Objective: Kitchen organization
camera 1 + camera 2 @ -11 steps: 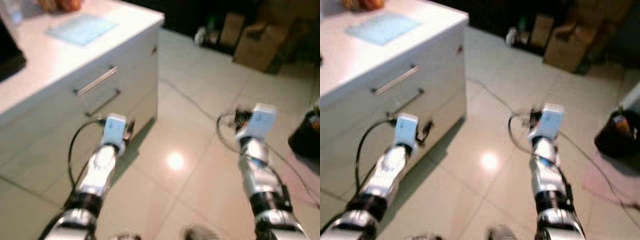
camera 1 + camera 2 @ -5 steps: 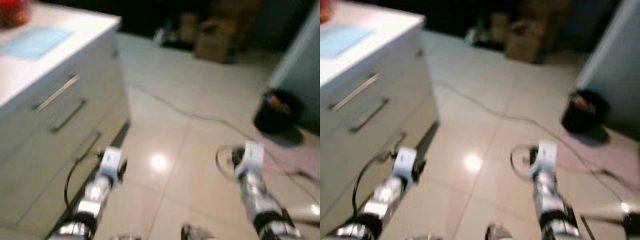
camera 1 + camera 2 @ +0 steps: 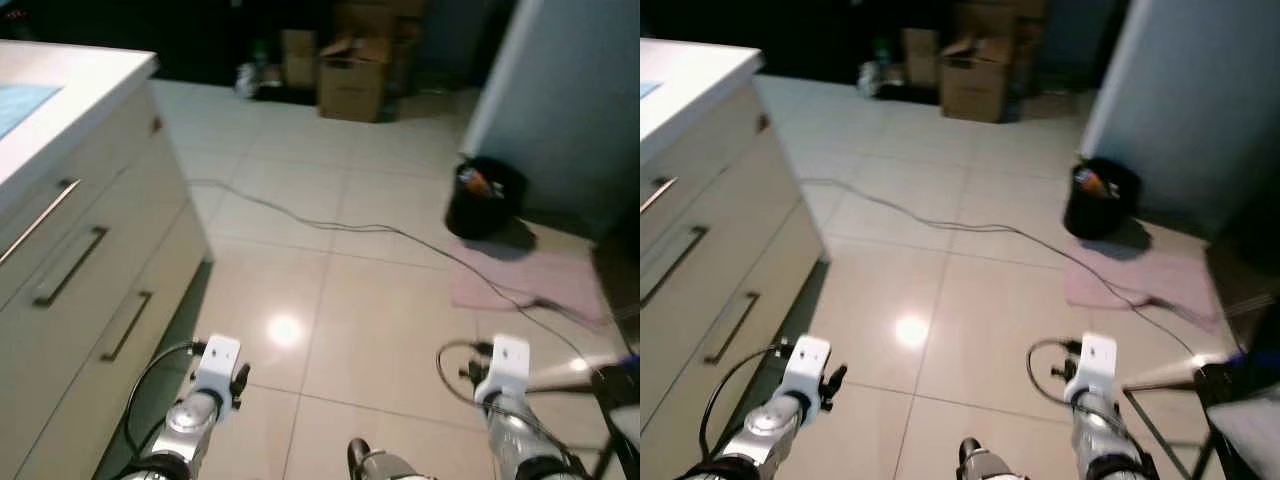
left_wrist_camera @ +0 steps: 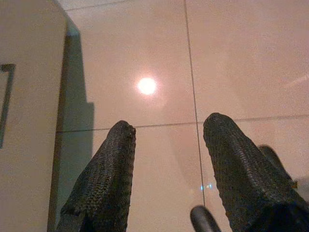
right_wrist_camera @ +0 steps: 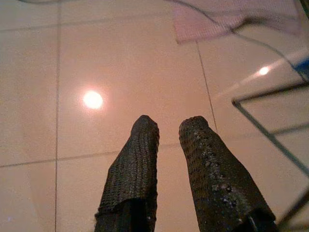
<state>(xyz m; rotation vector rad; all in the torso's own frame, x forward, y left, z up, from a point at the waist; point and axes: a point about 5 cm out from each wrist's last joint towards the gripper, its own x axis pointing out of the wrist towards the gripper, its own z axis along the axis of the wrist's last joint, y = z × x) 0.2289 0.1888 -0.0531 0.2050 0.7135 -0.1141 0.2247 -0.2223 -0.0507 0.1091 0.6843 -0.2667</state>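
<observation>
Left hand (image 4: 166, 145) spread wide, empty, low over floor tile beside drawer fronts (image 3: 75, 270); right hand (image 5: 169, 133) narrow gap, empty, over tile near pink mat (image 3: 530, 285). View swung right off table (image 3: 60, 90) since a second ago: walking, nothing carried, no kitchen item within reach.

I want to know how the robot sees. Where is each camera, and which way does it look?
Left eye view: on the head, looking down at the tiled floor, drawers and black bin; both silver arms show.
Right eye view: beside it, same scene.
Left wrist view: looks along the left end effector, open, at floor.
Right wrist view: along the right end effector, at floor and pink mat, which the eye views share.
</observation>
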